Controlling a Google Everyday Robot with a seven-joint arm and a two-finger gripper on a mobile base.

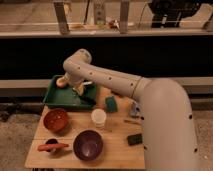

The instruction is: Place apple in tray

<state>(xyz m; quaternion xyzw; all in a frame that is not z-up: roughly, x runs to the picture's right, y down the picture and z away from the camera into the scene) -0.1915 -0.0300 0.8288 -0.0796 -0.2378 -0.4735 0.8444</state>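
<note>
- Gripper (83, 93): well above the tray, largely masked by the arm's own wrist. Whether it grips anything cannot be told.
- Apple (61, 82): just beside the wrist at the tray's far left corner, seemingly inside the rim, which suits a delivery.
- Tray (56, 99): at the table's back left, within the arm's reach.
- Red bowl (55, 120), purple bowl (88, 145): nearer the front, apart from the tray and not involved.

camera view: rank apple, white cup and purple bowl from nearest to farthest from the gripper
The gripper is over the green tray.
1. apple: right beside it, by the tray's far side.
2. white cup: just past the tray's near edge.
3. purple bowl: farthest, nearest the camera.
</note>
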